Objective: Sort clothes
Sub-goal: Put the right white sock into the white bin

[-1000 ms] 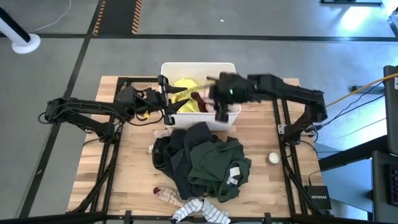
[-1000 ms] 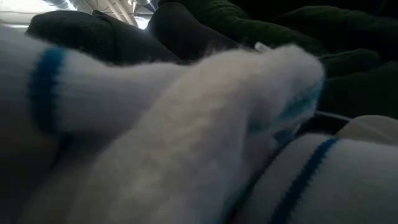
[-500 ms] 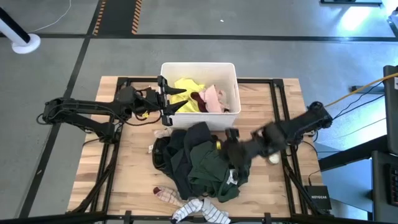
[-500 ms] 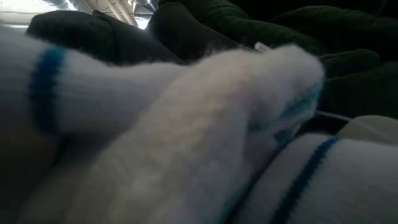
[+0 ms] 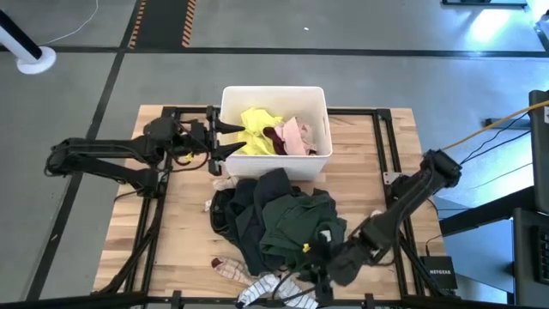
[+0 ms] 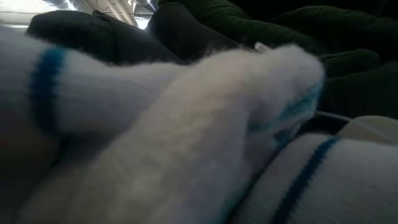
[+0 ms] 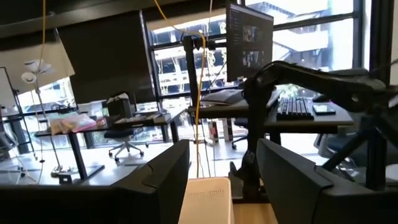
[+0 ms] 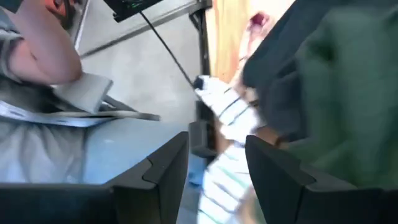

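Both grippers open; right gripper high over striped garment; left gripper at bin.

Free room and obstacles on the table. The white bin stands at the far middle, holding a yellow garment, a maroon one and a pale pink one. The left gripper, fingers apart, lies level at the bin's left wall, blocking that side. A heap of black and dark green clothes fills the table's middle; a striped garment lies at the near edge, with the right gripper high above it. Bare wood left of the heap and at the far right lies open.
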`<state>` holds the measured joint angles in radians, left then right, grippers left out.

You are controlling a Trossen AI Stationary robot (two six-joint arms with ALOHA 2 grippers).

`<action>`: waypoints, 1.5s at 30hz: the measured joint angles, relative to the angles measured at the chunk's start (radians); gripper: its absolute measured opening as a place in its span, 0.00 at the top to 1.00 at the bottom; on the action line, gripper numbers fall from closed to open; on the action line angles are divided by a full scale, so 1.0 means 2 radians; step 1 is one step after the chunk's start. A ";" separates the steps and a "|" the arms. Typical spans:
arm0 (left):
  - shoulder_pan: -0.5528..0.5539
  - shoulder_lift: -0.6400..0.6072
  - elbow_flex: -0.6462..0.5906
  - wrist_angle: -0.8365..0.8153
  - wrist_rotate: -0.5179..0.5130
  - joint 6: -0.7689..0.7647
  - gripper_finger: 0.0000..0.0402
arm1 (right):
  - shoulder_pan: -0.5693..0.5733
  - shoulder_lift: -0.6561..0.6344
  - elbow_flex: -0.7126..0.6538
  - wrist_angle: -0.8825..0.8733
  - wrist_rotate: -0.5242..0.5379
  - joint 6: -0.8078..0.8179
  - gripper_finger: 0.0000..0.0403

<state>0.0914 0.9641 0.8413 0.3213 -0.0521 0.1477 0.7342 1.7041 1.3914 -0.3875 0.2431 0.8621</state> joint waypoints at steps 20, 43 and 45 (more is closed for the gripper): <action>0.000 -0.042 0.000 -0.075 0.000 0.045 0.55 | 0.011 0.192 0.110 -0.035 -0.088 0.034 0.56; 0.001 -0.043 0.000 -0.087 0.000 0.064 0.55 | 0.013 0.267 0.115 -0.111 -0.032 -0.016 0.62; 0.001 -0.042 0.000 -0.088 0.000 0.062 0.55 | 0.013 0.267 0.123 -0.127 -0.034 -0.016 0.70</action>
<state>0.0925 0.8791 0.8413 0.1452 -0.0513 0.2720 0.7597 2.2384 1.6377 -0.6415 0.1746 0.8299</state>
